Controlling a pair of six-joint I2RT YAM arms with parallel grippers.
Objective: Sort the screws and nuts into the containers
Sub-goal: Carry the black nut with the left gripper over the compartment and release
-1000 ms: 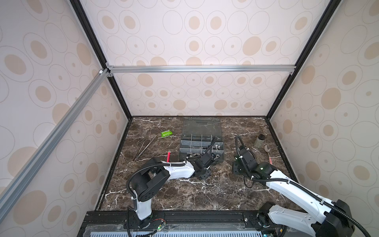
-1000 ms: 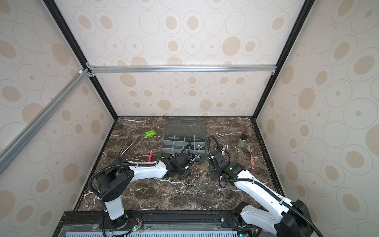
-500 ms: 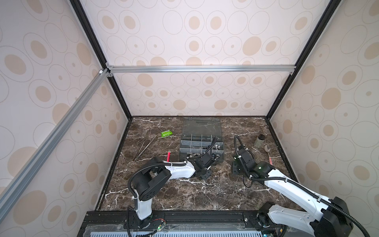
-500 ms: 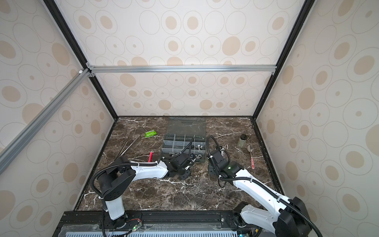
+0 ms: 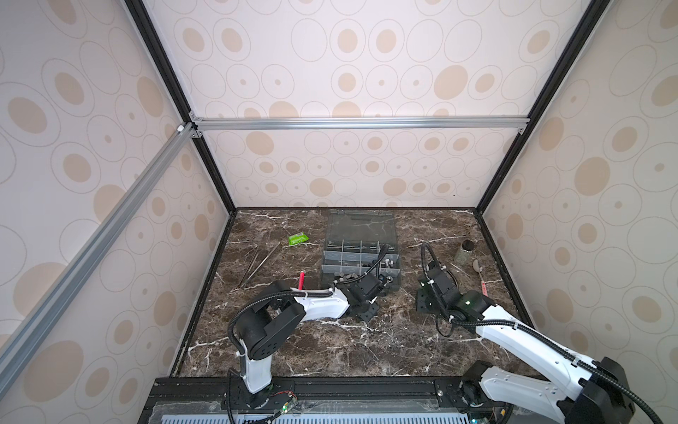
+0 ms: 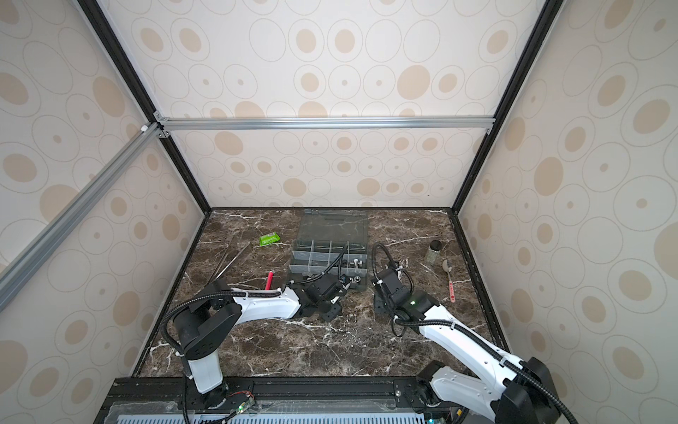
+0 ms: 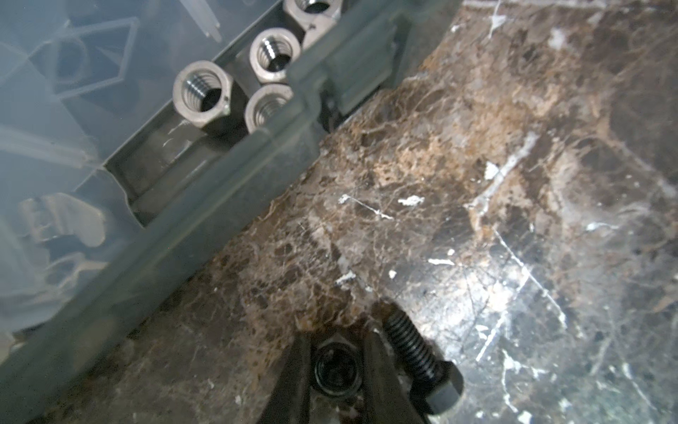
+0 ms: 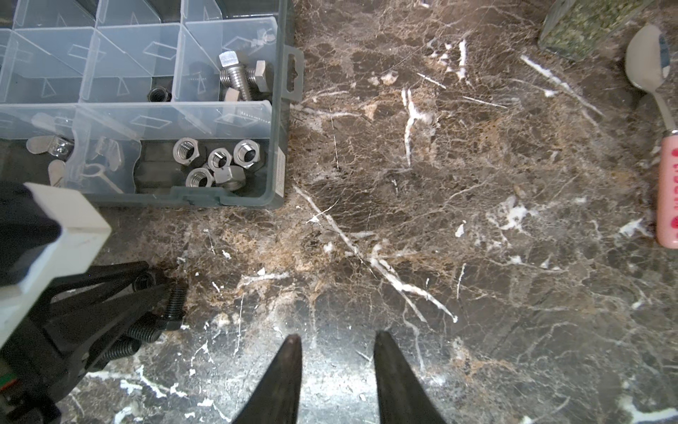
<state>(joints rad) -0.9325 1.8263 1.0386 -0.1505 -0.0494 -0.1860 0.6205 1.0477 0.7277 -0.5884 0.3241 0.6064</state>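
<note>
Left gripper [image 7: 337,334] closed tight on a small black hex nut [image 7: 335,369] on the brown marble tabletop [image 7: 477,183], just near of the grey translucent organiser box's [image 7: 220,191] right end, with a black threaded screw [image 7: 418,352] just beside it; right gripper [image 8: 335,348] part-open, empty.

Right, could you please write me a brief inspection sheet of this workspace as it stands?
Surface: dark veined marble table.
Job's things: organiser box open; silver nuts and silver screws in separate compartments; black screws loose on the marble.
Clutter: tweezers, green packet, red stick, jar, spoon.
Grippers: left gripper shut on black nut; right gripper open, empty.
Cables: left arm's cable arcs over the box.
Surroundings: patterned walls, aluminium rail.
</note>
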